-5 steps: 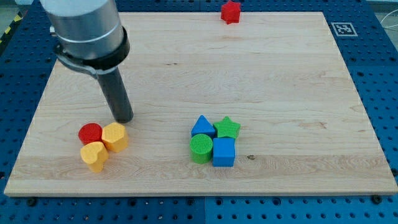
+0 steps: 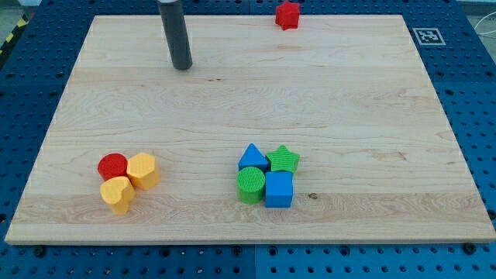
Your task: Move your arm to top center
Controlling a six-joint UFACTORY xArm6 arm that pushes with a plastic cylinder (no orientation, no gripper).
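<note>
My tip, the bare end of a dark rod with nothing to clamp, rests on the wooden board near the view's top, left of centre, well apart from the red star-shaped block at the top edge.

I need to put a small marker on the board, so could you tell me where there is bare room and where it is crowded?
Bare wood spans the middle, between my tip at the top and the two clusters below, and the whole right side under the red block. It is crowded around the red cylinder with the two yellow blocks, and around the blue cube group at bottom center.
</note>
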